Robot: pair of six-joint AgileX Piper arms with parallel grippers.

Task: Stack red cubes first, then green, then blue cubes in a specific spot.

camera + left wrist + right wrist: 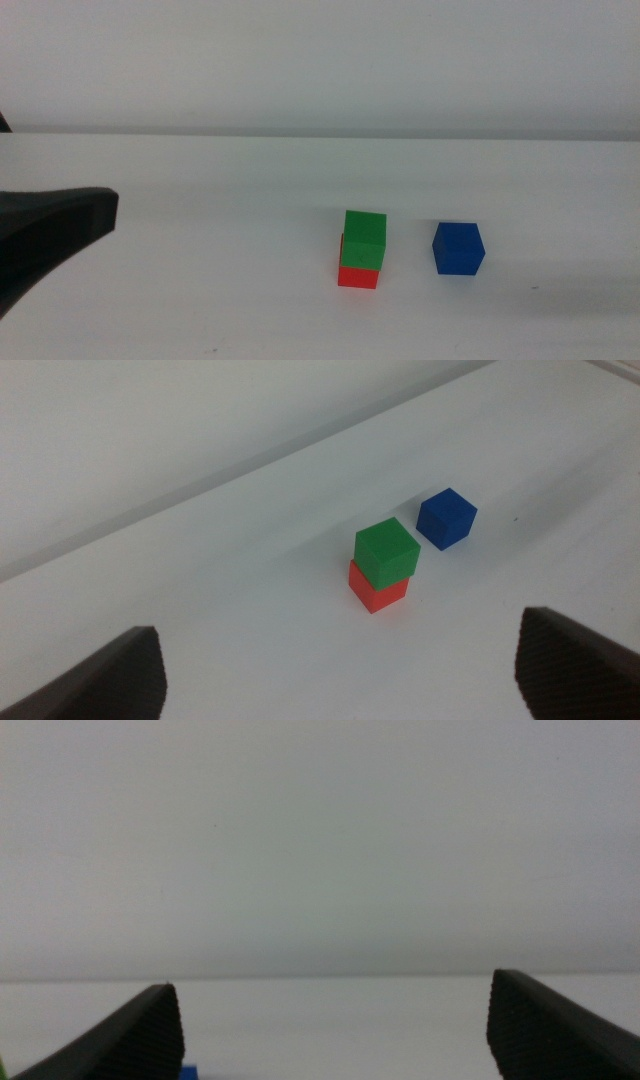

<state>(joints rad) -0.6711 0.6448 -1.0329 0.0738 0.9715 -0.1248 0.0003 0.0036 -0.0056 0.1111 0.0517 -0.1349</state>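
Green cube (364, 238) sits on your red cube (358, 276), blue cube (459, 248) just beside, left gripper (340, 660) spread wide and empty, right gripper (335, 1025) likewise.

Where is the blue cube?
In the middle view, the blue cube sits alone on the white table, just right of the green cube stacked on the red cube.

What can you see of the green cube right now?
The green cube is small, solid and matte, with plain faces. It sits on the red cube, set slightly off square, so its edges do not line up with the red cube's. The blue cube stands apart on the table to its right in the middle view. Nothing else touches it; neither gripper is near it.
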